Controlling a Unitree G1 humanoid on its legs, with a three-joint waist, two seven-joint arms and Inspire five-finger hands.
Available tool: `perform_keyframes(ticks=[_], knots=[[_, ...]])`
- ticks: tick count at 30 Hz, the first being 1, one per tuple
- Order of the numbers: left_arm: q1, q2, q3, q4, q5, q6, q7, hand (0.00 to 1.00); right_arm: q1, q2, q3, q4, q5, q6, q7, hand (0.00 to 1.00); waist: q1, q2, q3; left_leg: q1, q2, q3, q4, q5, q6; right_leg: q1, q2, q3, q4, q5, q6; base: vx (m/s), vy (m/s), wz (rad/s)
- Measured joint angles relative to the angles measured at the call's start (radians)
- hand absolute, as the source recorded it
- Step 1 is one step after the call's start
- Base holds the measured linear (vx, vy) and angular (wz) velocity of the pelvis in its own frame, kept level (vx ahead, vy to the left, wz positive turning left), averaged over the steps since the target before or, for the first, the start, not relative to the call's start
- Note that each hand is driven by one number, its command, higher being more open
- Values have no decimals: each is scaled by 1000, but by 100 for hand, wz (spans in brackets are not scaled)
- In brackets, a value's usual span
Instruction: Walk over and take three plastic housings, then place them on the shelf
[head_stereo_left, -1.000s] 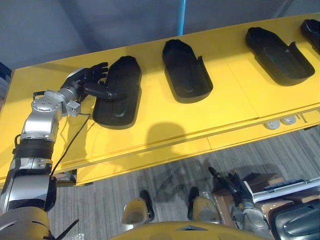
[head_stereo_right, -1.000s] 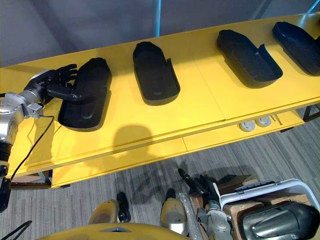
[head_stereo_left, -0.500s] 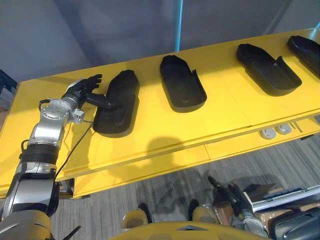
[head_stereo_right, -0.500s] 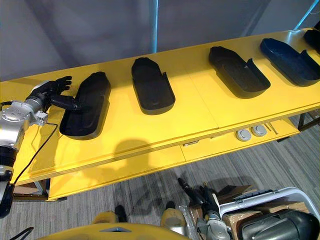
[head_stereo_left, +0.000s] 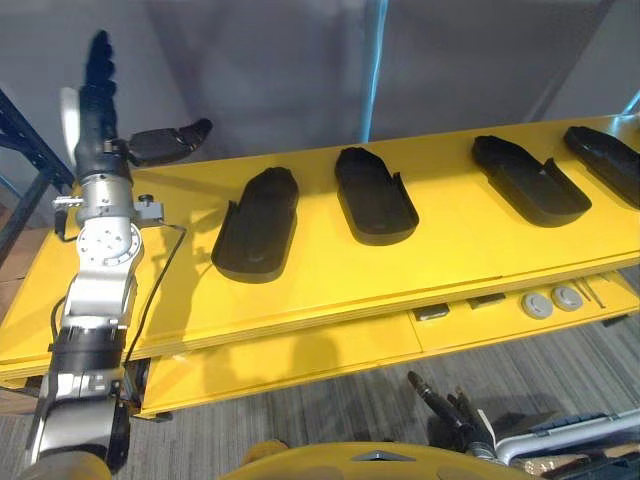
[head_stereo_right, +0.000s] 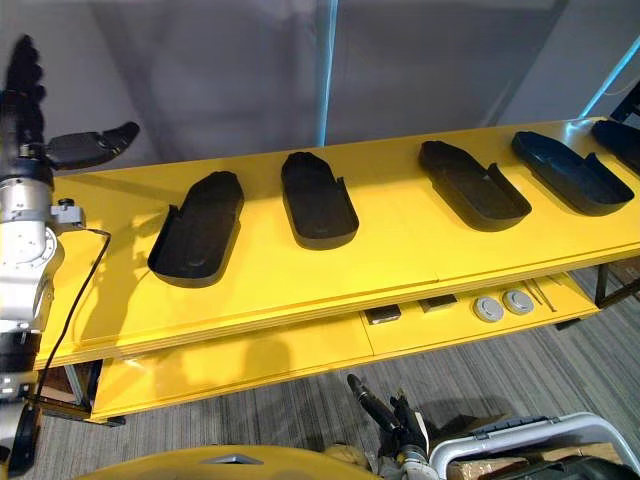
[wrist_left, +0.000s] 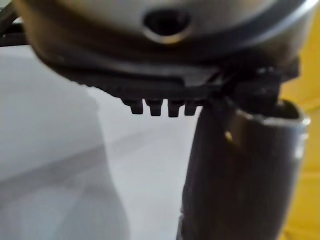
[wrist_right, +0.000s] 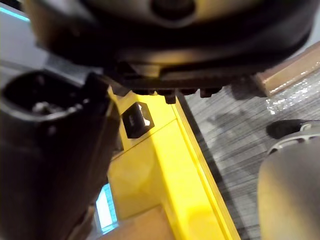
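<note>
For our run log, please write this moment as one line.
left hand: raised, open, empty | right hand: low, open, empty | housings: lying on yellow shelf

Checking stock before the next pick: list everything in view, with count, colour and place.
plastic housings: five, black, in a row along the table
table: one, yellow, across the view
round discs: two, grey, on the table's lower ledge, right part
poles: two, blue, upright behind the table
floor: grey carpet, below the table
left robot hand: one, dark, raised above the table's left end, open, empty
right robot hand: one, dark, low over the floor, open, empty
</note>
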Motion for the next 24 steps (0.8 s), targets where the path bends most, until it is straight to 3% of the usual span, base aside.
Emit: perform_keyframes(ticks=[4,10,15,20,24], knots=[[159,-81,72,-126,-111,-64,-15,100,0,26,-11,27,-1,1,-5,100,26,-11,-34,17,-8,-12,-18,1,1,26,-3,-19,-17,2,3,26,9,9],[391,-219,155,-290,-153,-157,-88,100,-1,73,-61,59,-5,4,-8,100,36,-21,-45,18,-32,-52,-50,5,13,39,-19,-65,-18,3,5,13,21,22],[570,-343,174,-344,-220,-190,-271,100,-3,86,-95,82,-6,13,-28,100,58,-19,-48,23,-57,-96,-83,21,29,57,-38,-121,-18,7,10,18,42,26],[676,-382,178,-336,-267,-190,-476,100,-25,85,-120,119,-7,17,-29,100,83,-18,-48,30,-71,-117,-116,42,35,61,-40,-145,-18,7,10,7,19,14],[687,-382,173,-257,-369,-168,-649,100,-63,74,-131,168,-8,21,-24,100,92,-4,-46,29,-74,-130,-130,58,25,64,-40,-164,-23,6,10,-7,-3,10]])
